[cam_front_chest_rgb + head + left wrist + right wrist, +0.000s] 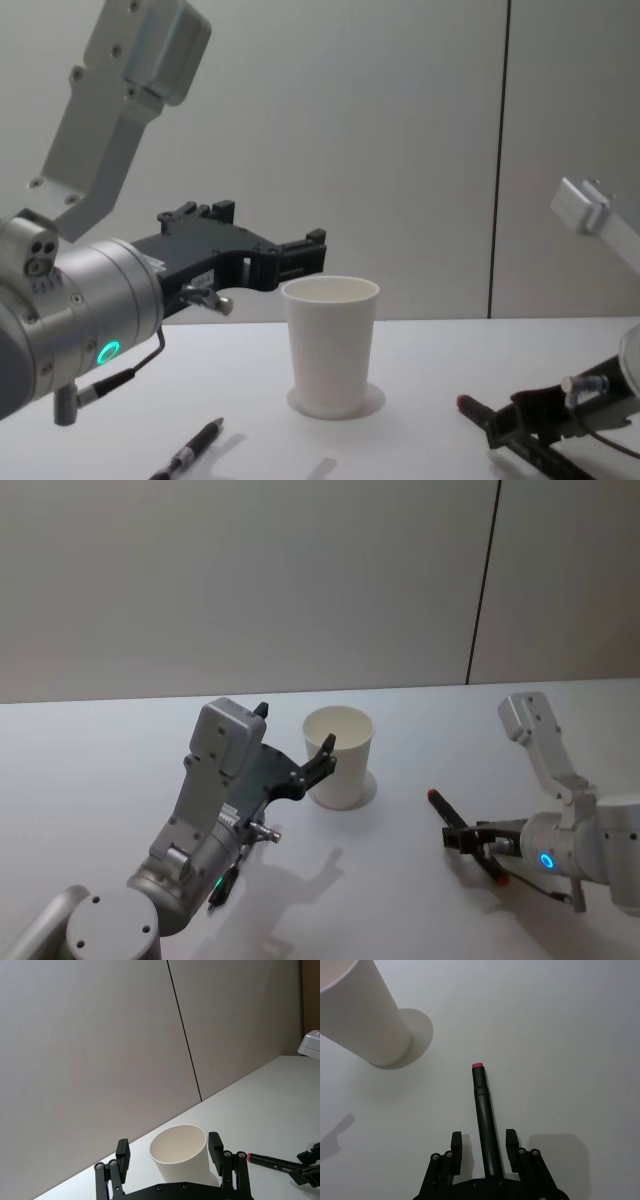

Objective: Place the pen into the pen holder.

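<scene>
White desk (100, 780). Left pincer (295, 730), spread, hovers left of centre beside the pen holder (338, 760), upright mid-frame. Right pincer (483, 1134), spread, straddles the pen (484, 1110) lying lower right, head view. Advise closing squarely on the barrel before lifting.

The pen holder (340, 755) is white paper, matt, with a smooth wall and a rolled rim. The pen (485, 1115), right of the pen holder, has a smooth black barrel with a matt plastic look and a pink end. The table (100, 770) under the pen holder is white and smooth, with a low sheen. The left gripper (295, 727) and the right gripper (483, 1136) are hard matt black, with small bright screw heads. The left arm housing (90, 290) has a satin silver metallic look. The second pen (190, 455), left of the pen holder, is dark with glossy highlights. The wall (250, 580) behind the pen holder is matt grey.
</scene>
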You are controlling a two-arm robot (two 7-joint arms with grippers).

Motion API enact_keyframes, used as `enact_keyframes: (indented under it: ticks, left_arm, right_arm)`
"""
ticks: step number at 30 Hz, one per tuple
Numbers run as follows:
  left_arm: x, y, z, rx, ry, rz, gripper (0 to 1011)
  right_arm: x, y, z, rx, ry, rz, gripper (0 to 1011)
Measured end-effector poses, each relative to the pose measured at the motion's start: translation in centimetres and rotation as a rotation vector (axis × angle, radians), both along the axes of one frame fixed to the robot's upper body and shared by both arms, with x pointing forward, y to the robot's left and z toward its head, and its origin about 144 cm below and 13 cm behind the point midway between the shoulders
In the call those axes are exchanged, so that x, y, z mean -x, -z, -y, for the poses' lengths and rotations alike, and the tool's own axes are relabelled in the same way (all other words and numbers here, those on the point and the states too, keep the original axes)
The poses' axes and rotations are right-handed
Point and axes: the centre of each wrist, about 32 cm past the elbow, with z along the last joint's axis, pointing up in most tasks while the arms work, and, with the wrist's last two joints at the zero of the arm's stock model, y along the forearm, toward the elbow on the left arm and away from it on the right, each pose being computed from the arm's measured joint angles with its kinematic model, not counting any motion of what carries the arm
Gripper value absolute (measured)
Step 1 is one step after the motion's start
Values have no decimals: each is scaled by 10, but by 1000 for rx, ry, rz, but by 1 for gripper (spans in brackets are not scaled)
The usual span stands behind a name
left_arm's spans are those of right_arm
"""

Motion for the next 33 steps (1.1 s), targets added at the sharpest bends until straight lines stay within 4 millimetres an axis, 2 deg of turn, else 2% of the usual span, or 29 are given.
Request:
enact_keyframes:
  ticks: [2,3,4,5,7,8,11,13,23,33]
  left_arm:
    - [0,0,0,0,0,0,1000]
    - [0,0,0,0,0,0,1000]
    - [0,0,0,0,0,0,1000]
    - [0,0,0,0,0,0,1000]
    - [0,0,0,0,0,0,1000]
    - [0,0,0,0,0,0,1000]
    - [0,0,0,0,0,0,1000]
    - [0,0,0,0,0,0,1000]
    - [0,0,0,0,0,0,1000]
    - [0,0,0,0,0,0,1000]
  right_arm:
    - [-1,0,0,1,0,-3,544]
    - [-1,1,0,3,0,-5,485]
    - [-1,1,0,4,1,-6,485]
    - [-2,1,1,5,1,-9,421]
    - [-2,1,1,7,2,-11,390]
    - [-2,1,1,8,3,-12,317]
    - [-3,2,1,11,4,-17,220]
    - [-3,2,2,12,4,-18,187]
    - [-3,1,2,19,8,-10,181]
    - [3,-6,1,39,7,76,181]
